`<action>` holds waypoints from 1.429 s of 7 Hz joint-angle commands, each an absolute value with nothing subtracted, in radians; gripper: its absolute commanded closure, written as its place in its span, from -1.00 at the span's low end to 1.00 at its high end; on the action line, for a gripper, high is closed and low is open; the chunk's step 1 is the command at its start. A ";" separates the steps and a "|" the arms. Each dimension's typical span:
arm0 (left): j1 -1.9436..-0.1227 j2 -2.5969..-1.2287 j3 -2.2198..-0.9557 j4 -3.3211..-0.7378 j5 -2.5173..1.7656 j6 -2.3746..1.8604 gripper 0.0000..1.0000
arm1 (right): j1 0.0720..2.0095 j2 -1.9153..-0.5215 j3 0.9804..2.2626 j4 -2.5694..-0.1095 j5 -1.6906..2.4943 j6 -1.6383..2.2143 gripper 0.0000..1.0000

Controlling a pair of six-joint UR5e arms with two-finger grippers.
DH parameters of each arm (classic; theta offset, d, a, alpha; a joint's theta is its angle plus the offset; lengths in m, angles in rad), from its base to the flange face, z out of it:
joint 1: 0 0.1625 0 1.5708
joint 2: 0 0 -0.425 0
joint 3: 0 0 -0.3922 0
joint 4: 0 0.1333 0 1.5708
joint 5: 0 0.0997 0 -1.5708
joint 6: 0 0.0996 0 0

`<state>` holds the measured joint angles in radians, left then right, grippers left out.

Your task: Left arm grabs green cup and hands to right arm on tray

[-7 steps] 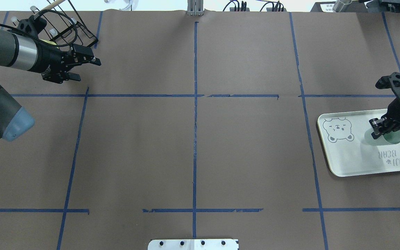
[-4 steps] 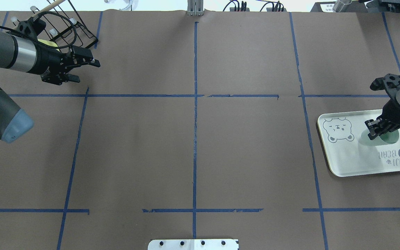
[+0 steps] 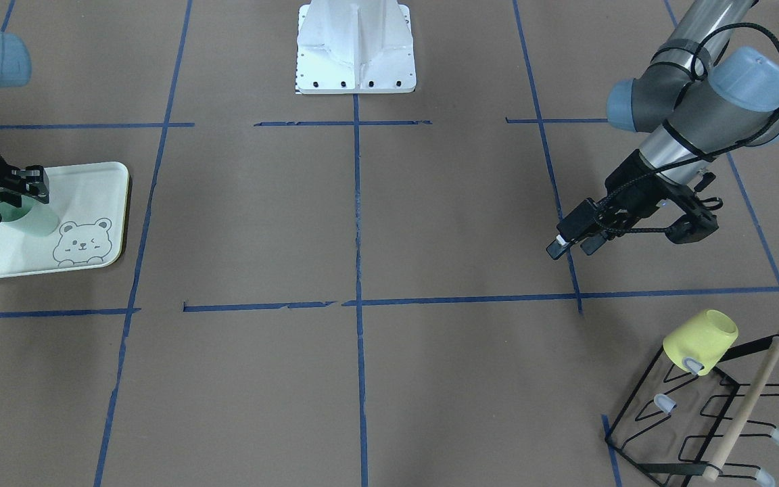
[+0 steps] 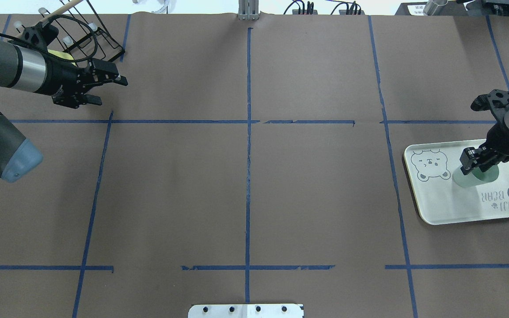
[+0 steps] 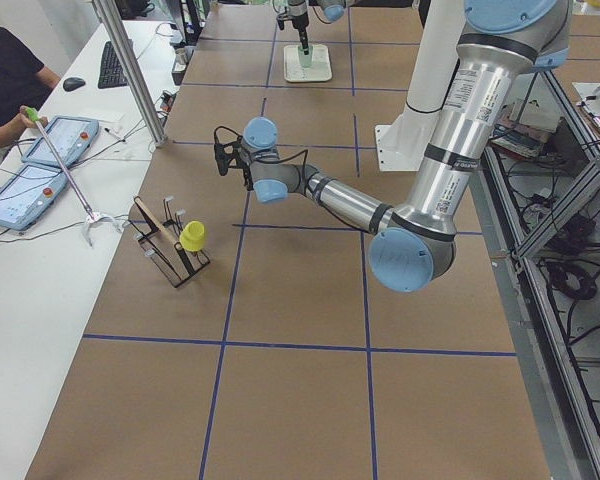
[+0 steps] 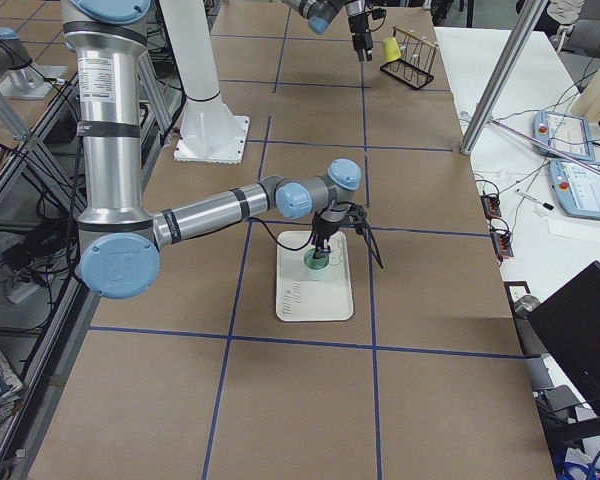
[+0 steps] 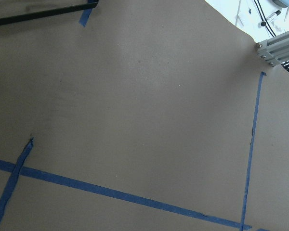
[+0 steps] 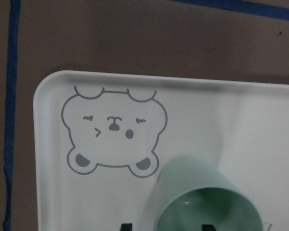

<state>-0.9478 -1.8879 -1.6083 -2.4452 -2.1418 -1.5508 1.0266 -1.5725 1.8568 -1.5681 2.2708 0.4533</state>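
The green cup [image 4: 463,179] is tilted on the tray [image 4: 440,203], just right of the bear drawing. My right gripper [image 4: 473,161] is letting go of the cup's rim. In the right wrist view the cup [image 8: 207,197] shows its open mouth, with one dark fingertip on each side of its wall. In the front view the cup [image 3: 32,218] leans under the right gripper [image 3: 14,193] on the tray [image 3: 78,182]. My left gripper [image 4: 109,90] is open and empty, far left near the rack. It also shows in the front view [image 3: 571,246].
A black wire rack [image 3: 707,419] with a wooden bar stands at the far left corner of the table. A yellow cup [image 3: 699,338] hangs on it. Blue tape lines cross the brown table cover. The robot's white base [image 3: 356,47] stands at the near edge.
My right gripper has begun to open over the tray, letting go of the green cup. My left gripper has hardly moved.
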 commanded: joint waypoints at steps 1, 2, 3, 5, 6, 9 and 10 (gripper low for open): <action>-0.951 -1.808 -1.679 -2.447 -2.144 -1.525 -1.00 | 1.144 -1.626 1.980 -1.572 2.276 0.446 -1.00; -0.965 -1.720 -1.713 -2.445 -2.151 -1.385 -1.00 | 1.235 -1.658 2.002 -1.572 2.284 0.381 -1.00; -0.995 -1.575 -1.762 -2.442 -2.155 -1.189 -1.00 | 1.286 -1.707 1.990 -1.572 2.283 0.244 -1.00; -1.127 -1.413 -1.766 -2.383 -2.196 -0.790 -1.00 | 1.394 -1.744 1.932 -1.571 2.283 0.079 -1.00; -1.234 -1.376 -1.766 -2.305 -2.242 -0.580 -1.00 | 1.441 -1.755 1.884 -1.563 2.283 -0.022 -1.00; -1.517 -1.385 -1.820 -1.829 -2.278 0.034 -1.00 | 1.468 -1.772 1.839 -1.563 2.281 -0.109 -1.00; -1.540 -1.379 -1.856 -1.674 -2.278 0.126 -1.00 | 1.470 -1.776 1.848 -1.563 2.286 -0.109 -1.00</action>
